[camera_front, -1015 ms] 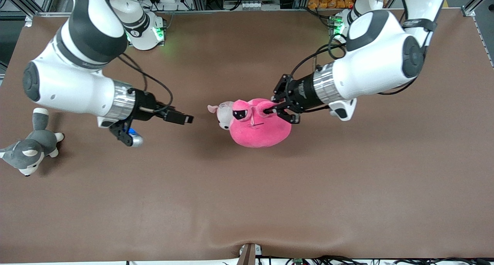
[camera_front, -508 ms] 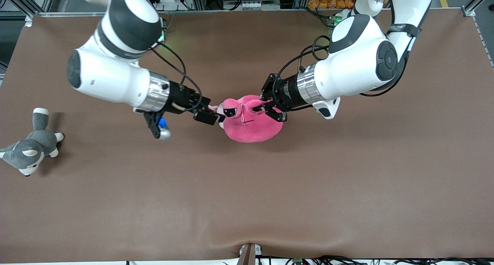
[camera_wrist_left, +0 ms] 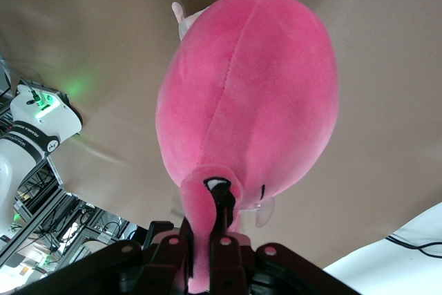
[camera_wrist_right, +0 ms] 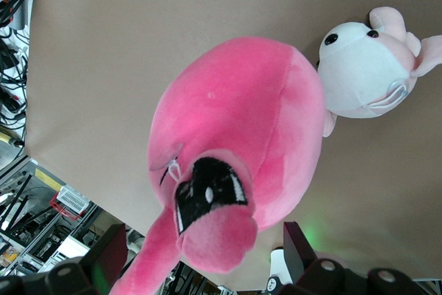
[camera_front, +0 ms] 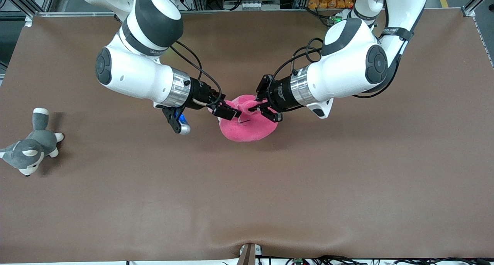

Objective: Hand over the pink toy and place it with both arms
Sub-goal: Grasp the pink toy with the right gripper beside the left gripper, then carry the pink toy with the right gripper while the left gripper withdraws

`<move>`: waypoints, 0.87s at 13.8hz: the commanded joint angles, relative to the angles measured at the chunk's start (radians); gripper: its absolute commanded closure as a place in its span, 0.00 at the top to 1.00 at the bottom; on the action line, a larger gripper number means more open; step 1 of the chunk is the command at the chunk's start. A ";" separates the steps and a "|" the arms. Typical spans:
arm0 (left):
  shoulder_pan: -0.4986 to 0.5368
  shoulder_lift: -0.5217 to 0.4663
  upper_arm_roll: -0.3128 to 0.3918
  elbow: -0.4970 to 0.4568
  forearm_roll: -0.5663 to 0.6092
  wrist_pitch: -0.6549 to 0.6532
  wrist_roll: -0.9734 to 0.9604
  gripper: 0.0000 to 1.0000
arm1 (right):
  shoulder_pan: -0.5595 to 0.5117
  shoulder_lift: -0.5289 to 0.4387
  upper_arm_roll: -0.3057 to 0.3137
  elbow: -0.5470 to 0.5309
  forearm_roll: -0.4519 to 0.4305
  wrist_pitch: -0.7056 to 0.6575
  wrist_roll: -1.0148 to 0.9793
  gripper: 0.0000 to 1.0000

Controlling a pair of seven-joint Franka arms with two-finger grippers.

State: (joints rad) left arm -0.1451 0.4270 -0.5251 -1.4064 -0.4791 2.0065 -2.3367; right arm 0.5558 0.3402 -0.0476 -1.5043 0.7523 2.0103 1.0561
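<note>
Left end effector (camera_front: pixel 257 111) clenched on toy (camera_front: pixel 247 127) ear, mid-worktop; right end effector (camera_front: pixel 227 111) released, straddling other ear. Lift done; transfer grip, release, placing left.

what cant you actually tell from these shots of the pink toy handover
- Small pale plush: in the front view the right gripper hides it.
- Pink toy: its eyes are covered in the front view by both grippers.
- Left gripper: shut on one ear; in the left wrist view its fingers run off the picture's edge.
- Right gripper: fingers open around the other ear; contact with the ear is unclear.
</note>
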 commanded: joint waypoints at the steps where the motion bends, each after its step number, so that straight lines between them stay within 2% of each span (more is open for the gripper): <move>1: -0.004 0.003 0.002 0.020 0.004 0.008 -0.032 0.00 | -0.002 0.010 -0.009 0.012 0.002 -0.010 0.018 0.78; 2: 0.001 0.001 0.002 0.020 0.004 0.008 -0.032 0.00 | -0.007 0.010 -0.009 0.012 0.004 -0.011 0.018 0.46; 3: 0.002 0.001 0.002 0.018 0.004 0.008 -0.030 0.00 | -0.008 0.010 -0.009 0.012 0.004 -0.013 0.021 0.18; 4: 0.002 0.001 0.002 0.018 0.004 0.008 -0.030 0.00 | -0.008 0.010 -0.009 0.010 0.004 -0.013 0.021 0.00; 11: -0.002 -0.001 0.002 0.020 0.013 0.006 -0.023 0.01 | -0.011 0.014 -0.012 0.013 0.004 -0.012 0.021 0.00; 12: -0.002 -0.002 0.002 0.020 0.013 0.006 -0.023 0.11 | -0.013 0.013 -0.015 0.013 0.004 -0.012 0.021 0.00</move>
State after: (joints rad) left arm -0.1429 0.4270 -0.5200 -1.4037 -0.4791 2.0091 -2.3393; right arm 0.5526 0.3482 -0.0616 -1.5043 0.7522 2.0079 1.0590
